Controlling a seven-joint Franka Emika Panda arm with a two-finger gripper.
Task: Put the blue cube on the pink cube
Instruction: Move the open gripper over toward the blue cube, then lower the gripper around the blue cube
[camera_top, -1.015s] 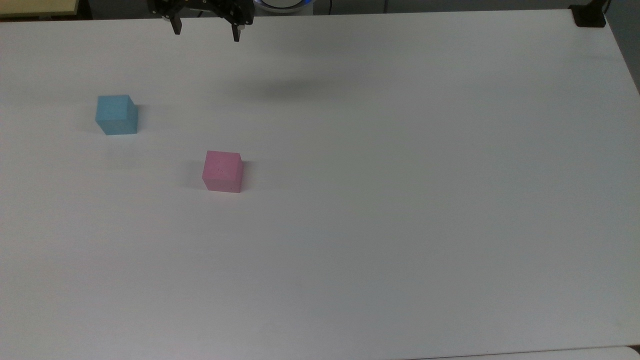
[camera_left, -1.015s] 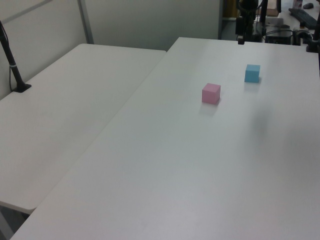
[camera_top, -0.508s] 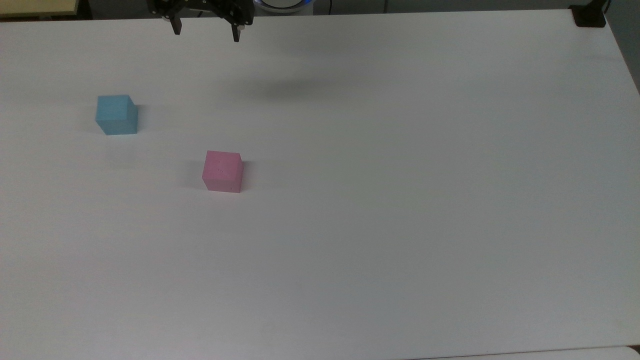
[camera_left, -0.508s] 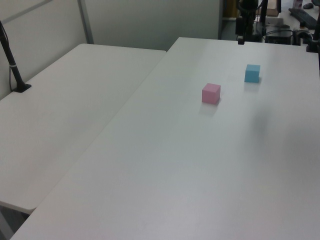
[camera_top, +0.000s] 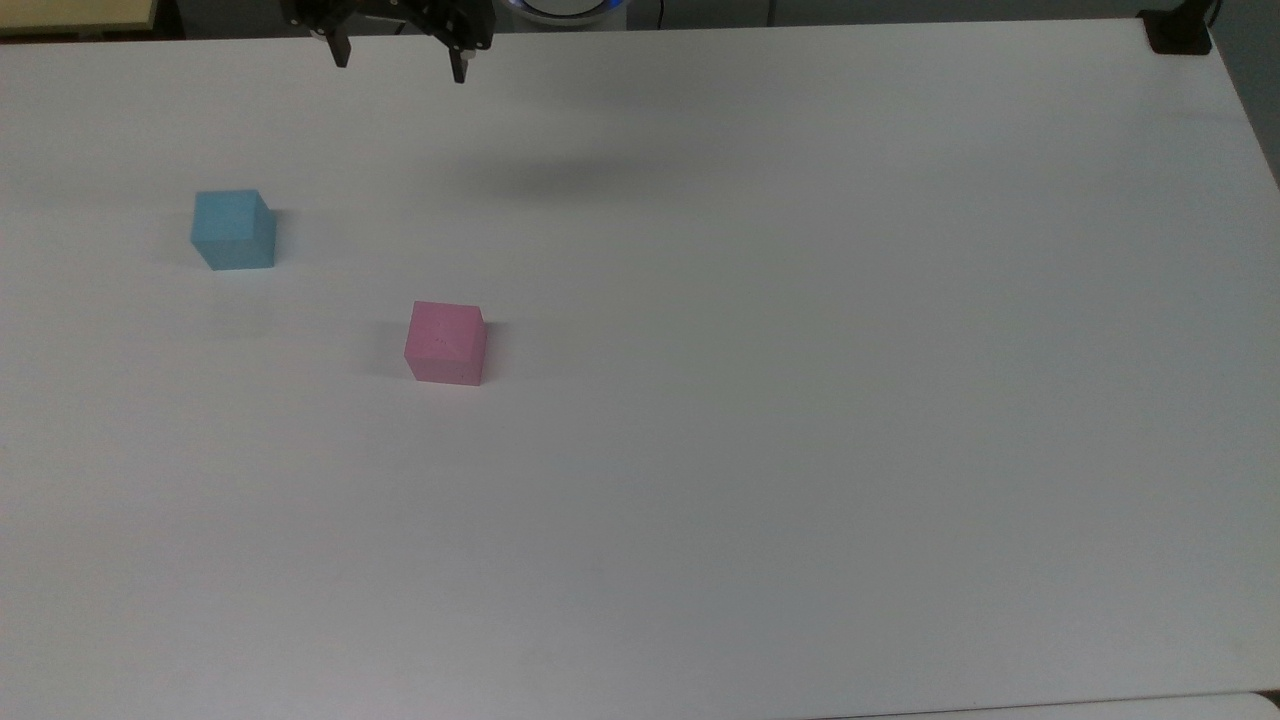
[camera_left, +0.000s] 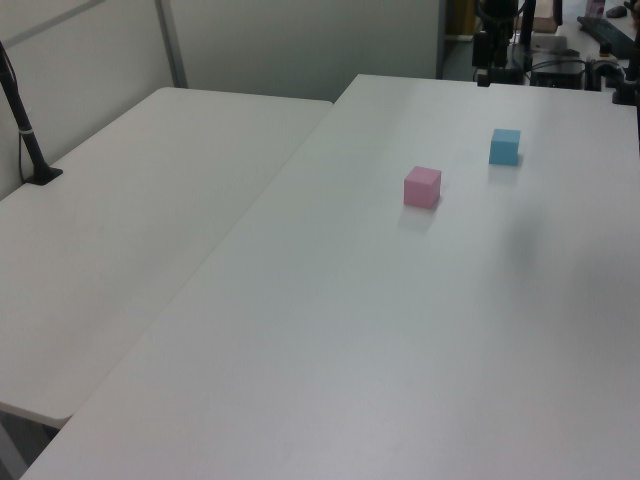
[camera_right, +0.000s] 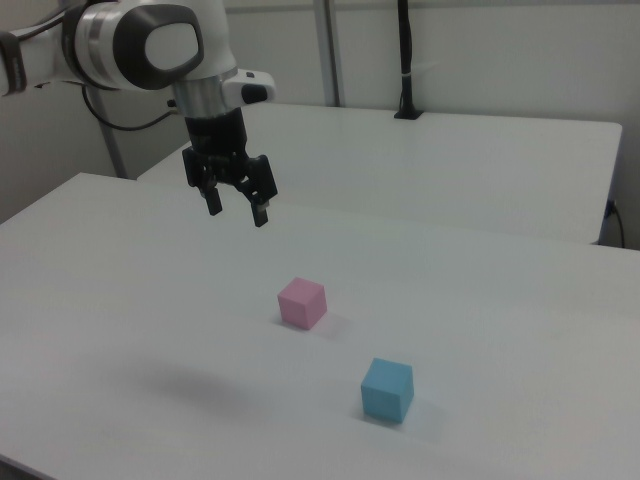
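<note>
The blue cube (camera_top: 233, 229) rests on the white table (camera_top: 760, 400) at the top view's left; it also shows as the blue cube (camera_left: 505, 146) and the blue cube (camera_right: 388, 389). The pink cube (camera_top: 446, 342) sits apart from it, nearer the table's middle, seen too as the pink cube (camera_left: 422, 187) and the pink cube (camera_right: 302, 302). My gripper (camera_top: 399, 62) hangs open high above the table's far edge, with nothing between its fingers. In the right view the gripper (camera_right: 236, 211) hovers above and to the left of the pink cube.
A second white table (camera_left: 130, 200) adjoins on the left view's left, with a black post (camera_left: 25, 130) clamped to it. A black clamp (camera_top: 1178, 32) sits at the top view's upper right corner.
The gripper has shifted slightly toward the top view's left. Both cubes have stayed in place.
</note>
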